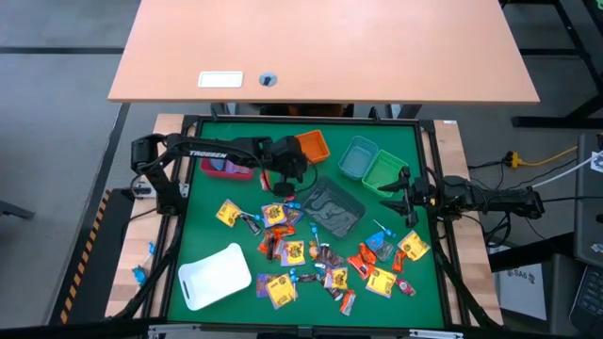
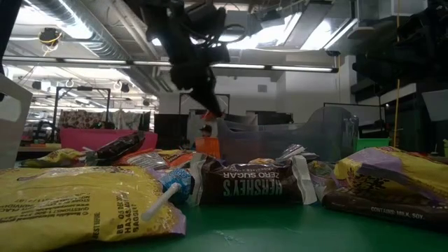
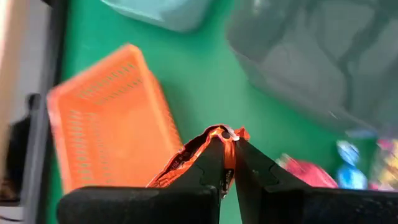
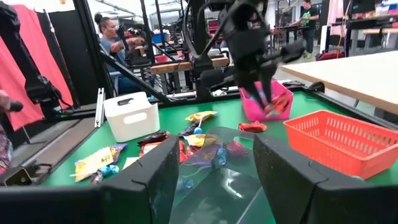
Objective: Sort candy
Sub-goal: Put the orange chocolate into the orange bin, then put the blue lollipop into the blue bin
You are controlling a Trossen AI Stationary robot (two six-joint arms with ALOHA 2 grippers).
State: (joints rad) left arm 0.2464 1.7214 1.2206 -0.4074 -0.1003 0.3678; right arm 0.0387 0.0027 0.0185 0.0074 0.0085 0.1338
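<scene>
Many small wrapped candy pieces [image 1: 311, 254] lie spread over the green mat. My left gripper [image 1: 281, 185] hangs above the mat between the pink bin [image 1: 226, 168] and the orange bin [image 1: 312, 145], shut on an orange-red candy wrapper [image 3: 186, 155]. The right wrist view shows that gripper [image 4: 261, 93] in the air in front of the pink bin [image 4: 283, 93]. My right gripper [image 1: 407, 200] waits open at the mat's right edge with nothing between its fingers [image 4: 149, 180]. My left gripper pinches the orange-red wrapper between its two fingertips at a crumpled end [image 3: 228, 144]. The fingers slant down from the table's left. The rest of the wrapper hangs to one side below the tips, lifted clear of the mat.
A teal bin [image 1: 358, 155] and a green bin [image 1: 384, 171] stand at the far right. A clear bin [image 1: 332, 207] sits mid-mat. A white tray [image 1: 215, 275] lies at the near left. A wooden table [image 1: 320, 47] stands beyond the far edge. People show in the room behind.
</scene>
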